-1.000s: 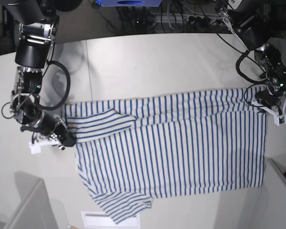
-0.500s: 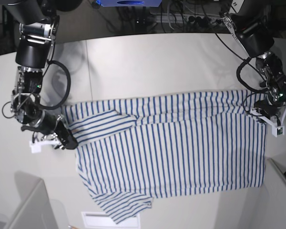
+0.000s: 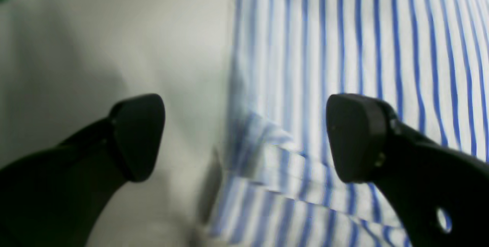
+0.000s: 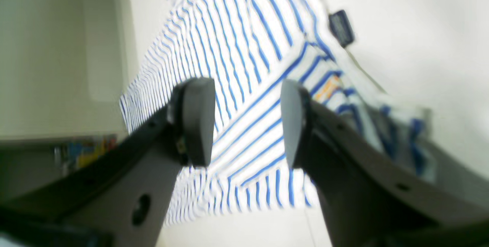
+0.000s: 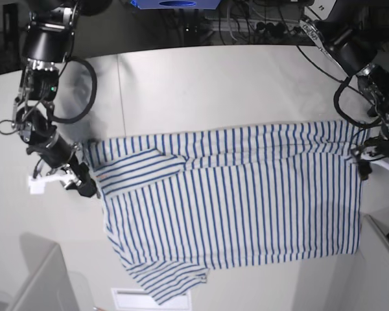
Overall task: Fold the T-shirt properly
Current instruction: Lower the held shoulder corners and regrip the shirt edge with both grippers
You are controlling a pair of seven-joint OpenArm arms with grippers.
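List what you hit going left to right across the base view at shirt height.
Right gripper → folded-in sleeve → striped body of the T-shirt → left gripper, at the shirt's right edge. All of it lies on the pale table.

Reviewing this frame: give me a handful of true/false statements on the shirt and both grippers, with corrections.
1. The T-shirt lies spread on the table. True.
2. The left gripper is clamped shut on the cloth. False: its jaws stand wide apart, straddling the shirt's edge.
3. The right gripper is open above striped cloth. True.
4. The shirt is plain white. False: thin blue stripes cover it.
5. A small dark tag shows near the shirt's edge in the right wrist view. True.
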